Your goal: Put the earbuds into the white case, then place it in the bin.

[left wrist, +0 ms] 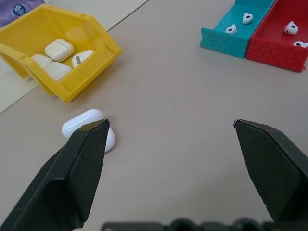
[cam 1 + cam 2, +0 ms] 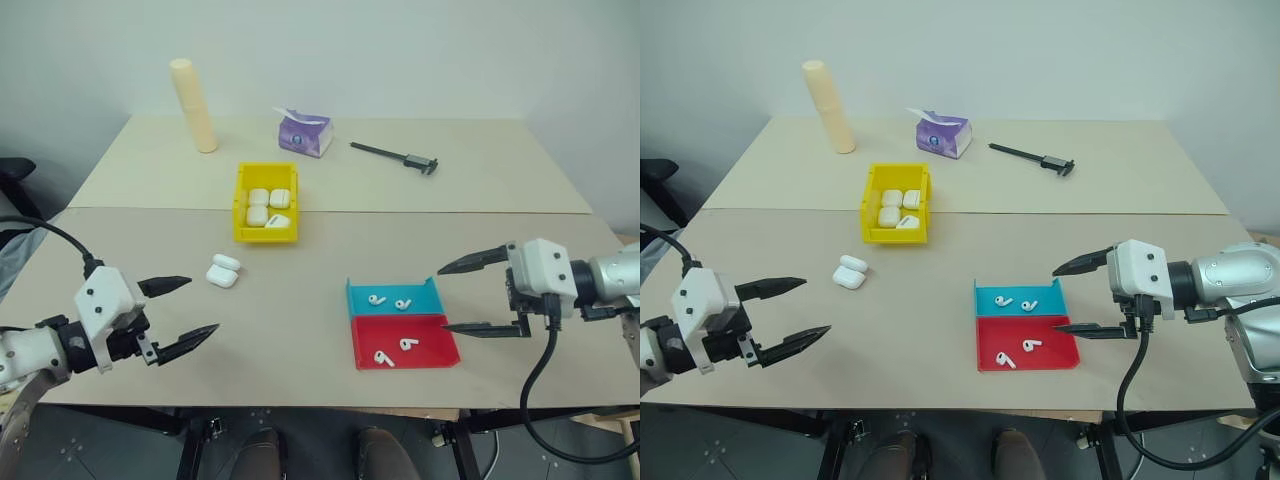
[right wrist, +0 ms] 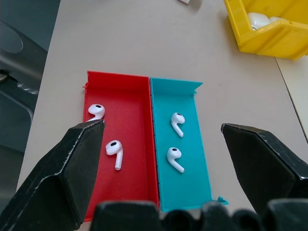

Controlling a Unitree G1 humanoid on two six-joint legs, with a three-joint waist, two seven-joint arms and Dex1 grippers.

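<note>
Each arm ends in a white, boxy wrist housing carrying two black, tapering, pointed fingers on a black bracket. The left gripper [image 2: 186,315] shows small screws in its white housing, and a black cable loops back from it. The right gripper [image 2: 468,296] joins a silver-grey cylindrical forearm, with a thick black cable hanging below.

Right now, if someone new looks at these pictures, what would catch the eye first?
Probably the small yellow plastic bin near the table's middle, already holding several glossy white cases. Next, the shallow teal tray and shallow red tray side by side at the near right, two tiny white earbuds in each. One white case lies alone on the table, left of the trays.
</note>
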